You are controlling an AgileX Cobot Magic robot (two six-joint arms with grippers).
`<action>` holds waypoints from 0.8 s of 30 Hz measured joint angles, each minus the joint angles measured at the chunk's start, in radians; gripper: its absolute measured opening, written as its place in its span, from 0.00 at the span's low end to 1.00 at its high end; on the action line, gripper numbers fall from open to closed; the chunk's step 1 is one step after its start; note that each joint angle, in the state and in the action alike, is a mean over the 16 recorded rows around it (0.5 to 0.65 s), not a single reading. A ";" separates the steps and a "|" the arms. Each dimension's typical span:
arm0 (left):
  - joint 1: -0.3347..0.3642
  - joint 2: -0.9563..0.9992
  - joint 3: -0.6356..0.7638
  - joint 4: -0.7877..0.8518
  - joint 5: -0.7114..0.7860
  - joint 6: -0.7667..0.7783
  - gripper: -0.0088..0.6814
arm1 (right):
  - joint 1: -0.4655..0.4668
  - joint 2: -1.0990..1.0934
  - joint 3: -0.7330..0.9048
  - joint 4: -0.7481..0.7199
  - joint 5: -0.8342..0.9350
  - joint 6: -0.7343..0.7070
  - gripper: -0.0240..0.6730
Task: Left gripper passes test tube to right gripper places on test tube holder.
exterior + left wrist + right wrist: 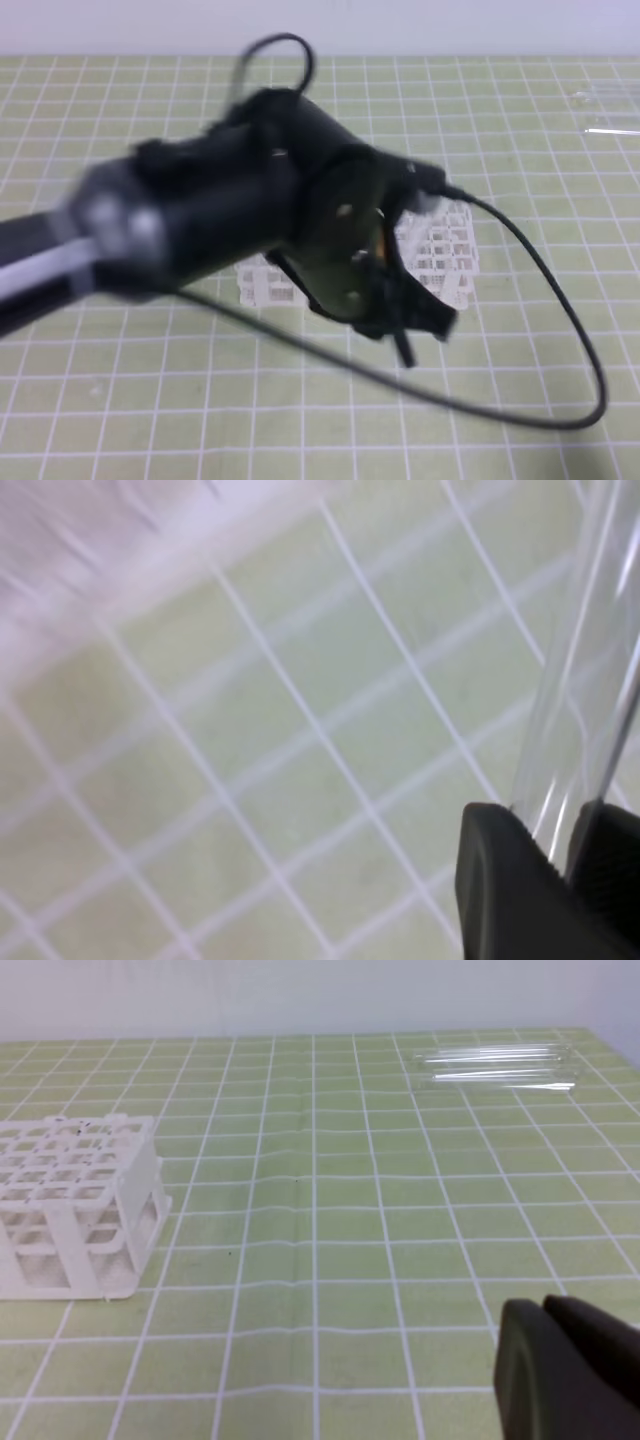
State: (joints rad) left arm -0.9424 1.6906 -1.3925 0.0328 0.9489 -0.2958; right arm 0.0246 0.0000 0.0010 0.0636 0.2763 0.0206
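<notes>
In the left wrist view my left gripper [565, 832] is shut on the test tube [585, 670], a clear glass tube that rises out of the black fingers [500, 880] toward the top right, above the green grid mat. From the high view the left arm sweeps in blurred from the left, with its gripper [415, 322] in front of the white test tube holder [445, 255]; the tube is lost in the blur there. The right wrist view has the right gripper [545, 1360] low at the right, fingers together and empty, with the holder [75, 1200] at the left.
Several spare clear tubes [495, 1065] lie at the far right of the mat, also seen as faint tubes [610, 112] in the high view. A black cable [570, 340] loops over the mat to the right of the left gripper.
</notes>
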 joint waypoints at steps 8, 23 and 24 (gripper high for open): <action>-0.013 -0.248 0.288 0.222 -0.305 0.000 0.19 | 0.000 0.000 0.000 0.000 0.001 0.000 0.01; -0.017 -0.547 0.840 0.463 -0.868 -0.004 0.17 | 0.000 0.000 0.000 0.000 0.002 0.000 0.01; -0.017 -0.551 0.851 0.466 -0.883 -0.005 0.17 | 0.000 0.000 0.000 0.000 0.002 0.000 0.01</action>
State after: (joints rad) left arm -0.9595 1.1400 -0.5413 0.4992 0.0662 -0.3005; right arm 0.0246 0.0000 0.0010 0.0636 0.2781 0.0206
